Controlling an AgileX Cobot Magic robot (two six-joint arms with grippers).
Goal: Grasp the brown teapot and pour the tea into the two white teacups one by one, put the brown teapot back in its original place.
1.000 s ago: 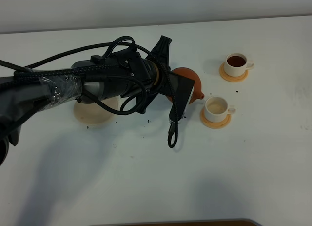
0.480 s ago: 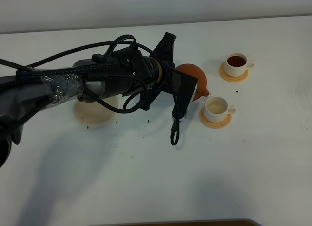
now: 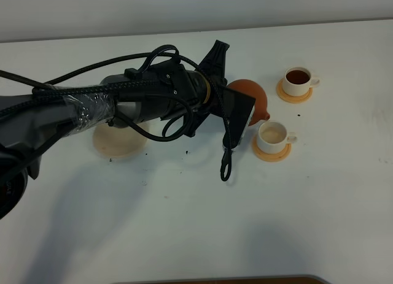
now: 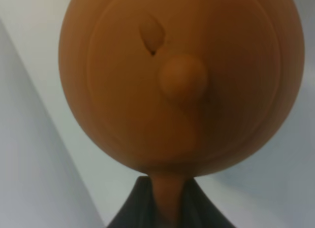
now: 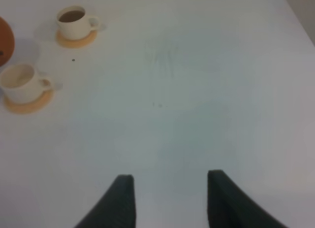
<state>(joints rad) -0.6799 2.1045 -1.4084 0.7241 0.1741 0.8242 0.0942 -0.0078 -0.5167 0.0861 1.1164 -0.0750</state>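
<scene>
The brown teapot (image 3: 253,101) hangs in my left gripper (image 3: 238,112), tilted with its spout just above the near white teacup (image 3: 272,134). That cup looks pale inside and stands on an orange-tan coaster (image 3: 271,151). The far white teacup (image 3: 298,78) holds dark tea on its own coaster (image 3: 293,95). In the left wrist view the teapot (image 4: 182,80) fills the frame and my left gripper (image 4: 167,208) is shut on its handle. The pale beige saucer (image 3: 120,140) lies bare at the left, partly under my arm. My right gripper (image 5: 170,198) is open and empty above the table.
A loose black cable loop (image 3: 226,167) hangs from my left arm down to the table, left of the near cup. Small dark specks lie on the white table (image 3: 184,222). The right wrist view shows both cups (image 5: 19,82) (image 5: 74,21) far from the right gripper.
My left arm has carried the teapot to the right, bringing its spout closer over the near cup. The cups and the saucer have not moved.
</scene>
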